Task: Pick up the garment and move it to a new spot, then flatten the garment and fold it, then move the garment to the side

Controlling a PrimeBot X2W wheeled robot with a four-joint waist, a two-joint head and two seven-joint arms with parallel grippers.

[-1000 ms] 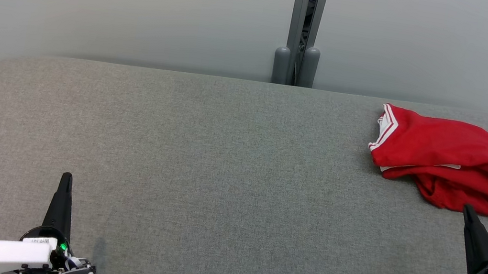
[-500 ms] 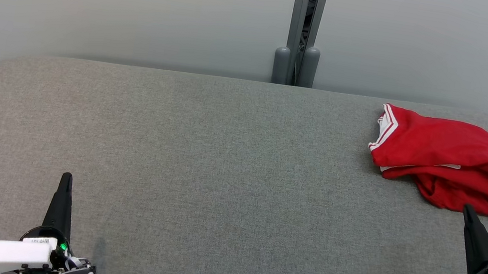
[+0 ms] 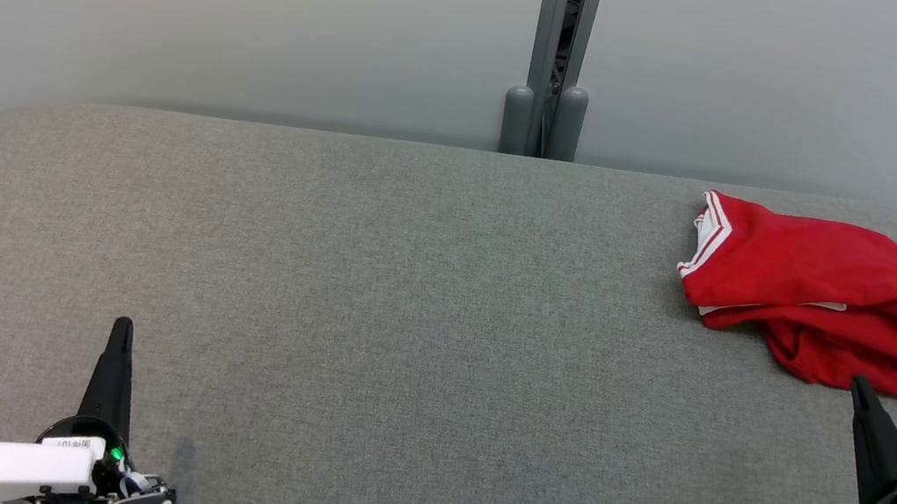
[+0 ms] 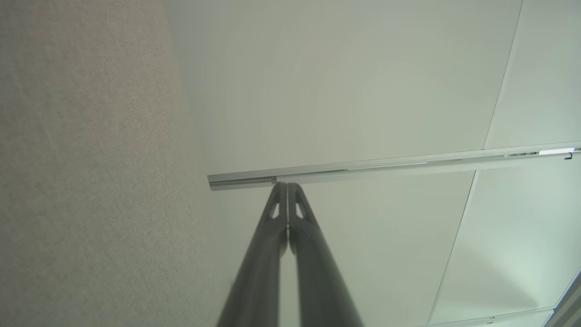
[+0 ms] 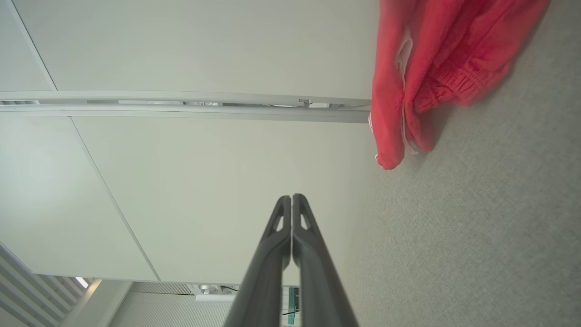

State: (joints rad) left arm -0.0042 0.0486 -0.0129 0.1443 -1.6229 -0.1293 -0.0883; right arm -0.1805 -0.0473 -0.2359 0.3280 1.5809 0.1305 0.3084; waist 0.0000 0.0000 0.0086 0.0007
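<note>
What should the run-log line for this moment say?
garment: red, rumpled, far right of table | left gripper: shut, empty | right gripper: shut, empty, tip near garment

Red garment point(image 3: 820, 294) with white trim, loosely folded, lying bunched at table's far right corner.

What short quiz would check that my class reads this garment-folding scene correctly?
1. True or false: the red shorts lie spread flat in the middle of the grey table.
2. Which is nearer the shorts? A: the left end effector; B: the right end effector.
3. Fill in: both end effectors are ___.
Key: 1 false, they lie bunched at the table's far right; 2 B; 3 shut.
</note>
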